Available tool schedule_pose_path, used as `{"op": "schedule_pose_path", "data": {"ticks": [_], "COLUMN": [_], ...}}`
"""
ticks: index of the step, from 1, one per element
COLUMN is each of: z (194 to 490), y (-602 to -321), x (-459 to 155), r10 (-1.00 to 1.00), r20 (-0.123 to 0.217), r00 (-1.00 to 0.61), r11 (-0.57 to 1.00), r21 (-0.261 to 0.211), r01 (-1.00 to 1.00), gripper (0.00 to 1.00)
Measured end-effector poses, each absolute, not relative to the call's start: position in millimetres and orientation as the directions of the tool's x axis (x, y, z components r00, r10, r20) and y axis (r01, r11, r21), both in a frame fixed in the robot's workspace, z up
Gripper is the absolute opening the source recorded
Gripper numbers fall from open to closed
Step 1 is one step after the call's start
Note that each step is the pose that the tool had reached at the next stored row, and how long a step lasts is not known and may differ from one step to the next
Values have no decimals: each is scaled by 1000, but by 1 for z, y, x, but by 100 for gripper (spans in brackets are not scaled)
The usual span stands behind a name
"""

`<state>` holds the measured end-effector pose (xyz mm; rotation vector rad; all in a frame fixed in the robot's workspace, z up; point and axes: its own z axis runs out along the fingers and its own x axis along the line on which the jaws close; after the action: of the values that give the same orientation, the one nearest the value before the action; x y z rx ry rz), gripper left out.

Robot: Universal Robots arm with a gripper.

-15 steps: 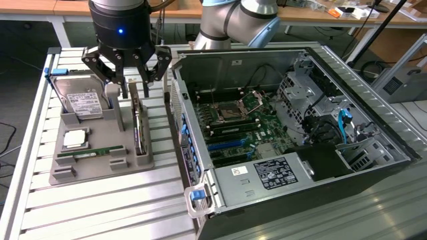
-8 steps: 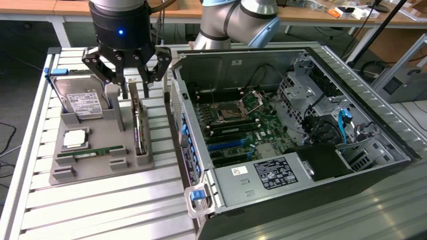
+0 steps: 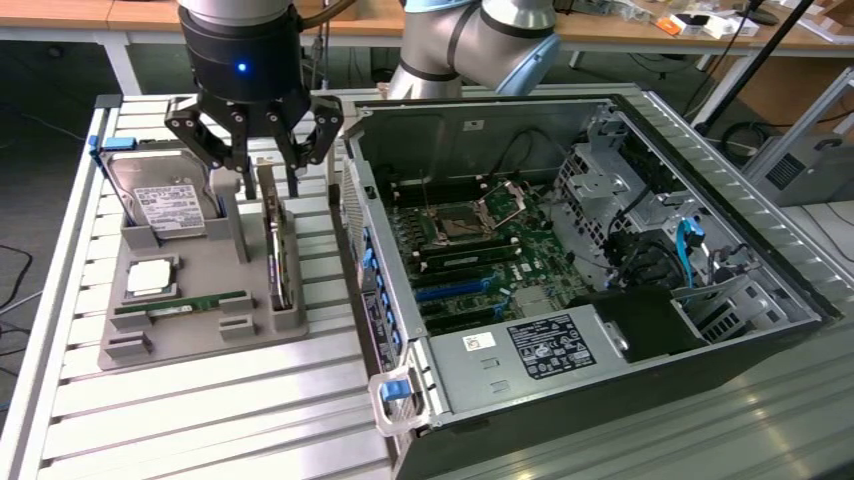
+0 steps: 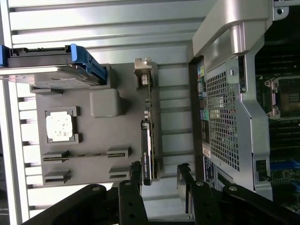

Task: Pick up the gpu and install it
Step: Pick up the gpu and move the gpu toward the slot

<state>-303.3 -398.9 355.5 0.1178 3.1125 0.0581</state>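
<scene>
A grey holder tray (image 3: pixel 214 270) lies on a slatted metal table (image 3: pixel 200 420). At the tray's far end a silver hard drive (image 3: pixel 163 200) stands tilted. Nearer its front lie a square processor (image 3: pixel 150 278) and a slim green memory stick (image 3: pixel 180 303). Just beside the tray, on the exterior view's right, an open computer case (image 3: pixel 747 210) shows its motherboard (image 3: pixel 467 240).

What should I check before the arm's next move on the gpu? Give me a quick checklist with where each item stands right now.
1. The hand open: ok, jaws stand wide.
2. The hand lined up over the gpu: ok, its fingers straddle one end of the card, which sits nearer one finger.
3. The gpu upright on edge in the grey holder: ok.
4. The gpu gripped: not ok, the fingers are clear of it.
5. The computer case open with the motherboard exposed: ok.
</scene>
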Motion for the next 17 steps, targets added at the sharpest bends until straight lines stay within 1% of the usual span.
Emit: {"op": "schedule_pose_path", "data": {"ticks": [17], "z": [352], "y": [-399], "x": [-303], "r10": [76], "r20": [-25], "r00": [-997], "r11": [996], "r21": [38], "r01": [75], "gripper": [44]}}
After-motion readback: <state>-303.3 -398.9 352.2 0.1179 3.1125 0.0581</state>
